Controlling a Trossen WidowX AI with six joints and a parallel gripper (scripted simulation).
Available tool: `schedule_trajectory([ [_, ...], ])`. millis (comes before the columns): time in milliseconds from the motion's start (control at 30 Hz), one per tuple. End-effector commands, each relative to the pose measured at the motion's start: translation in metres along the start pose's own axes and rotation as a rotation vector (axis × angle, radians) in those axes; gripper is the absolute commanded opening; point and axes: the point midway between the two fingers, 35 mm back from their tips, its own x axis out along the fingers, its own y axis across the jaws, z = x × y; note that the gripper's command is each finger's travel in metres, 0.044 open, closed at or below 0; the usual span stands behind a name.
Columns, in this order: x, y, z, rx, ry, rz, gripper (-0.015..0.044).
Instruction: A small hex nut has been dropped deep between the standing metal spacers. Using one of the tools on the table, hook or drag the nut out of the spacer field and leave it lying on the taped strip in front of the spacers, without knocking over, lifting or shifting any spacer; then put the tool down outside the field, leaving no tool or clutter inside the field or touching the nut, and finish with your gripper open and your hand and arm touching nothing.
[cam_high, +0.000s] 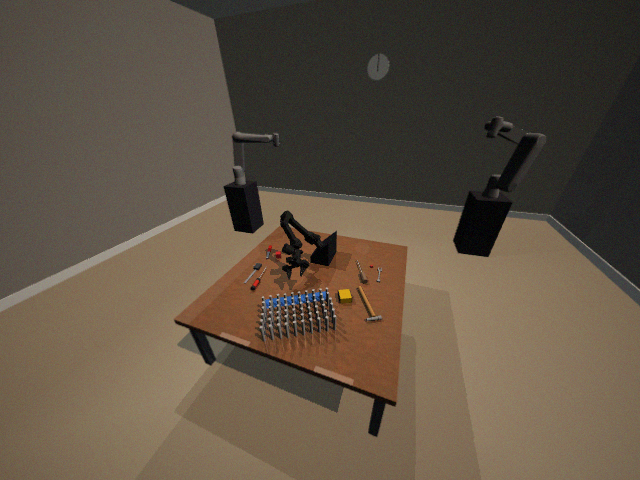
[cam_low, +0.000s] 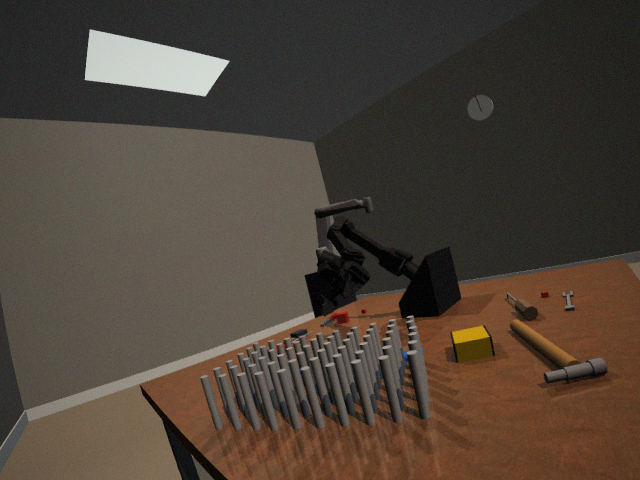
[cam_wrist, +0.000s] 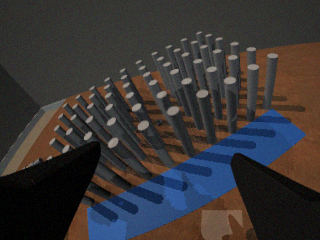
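A field of upright grey metal spacers (cam_high: 297, 320) (cam_low: 336, 382) (cam_wrist: 200, 95) stands on the wooden table (cam_high: 356, 356). A blue taped strip (cam_high: 289, 299) (cam_wrist: 270, 130) lies along the side of the field that faces the arm. My gripper (cam_high: 294, 269) (cam_low: 336, 289) (cam_wrist: 168, 155) is open and empty. It hangs low over the table just behind the strip and points at the field. A small dark speck (cam_wrist: 159, 121) lies between the spacers in the wrist view; it may be the hex nut. The nut does not show in the top and exterior views.
A hammer (cam_high: 367, 303) (cam_low: 547, 348) and a yellow block (cam_high: 344, 295) (cam_low: 470, 343) lie right of the field. A red-handled screwdriver (cam_high: 258, 279) and other small tools lie left of the gripper. A wrench (cam_high: 378, 273) (cam_low: 568, 299) lies far right. The arm's black base (cam_high: 325, 249) (cam_low: 431, 284) stands behind.
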Motion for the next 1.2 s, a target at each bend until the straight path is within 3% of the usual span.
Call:
schedule_trajectory([
  [0, 0.001, 0.002, -0.003, -0.010, 0.007, 0.006, 0.0440],
  [833, 0.001, 0.003, -0.004, -0.008, 0.010, 0.010, 0.0440],
  [967, 0.013, 0.036, -0.012, 0.020, 0.075, 0.092, 0.0440],
  [1167, 0.028, 0.136, -0.046, 0.054, 0.302, 0.285, 0.0440],
])
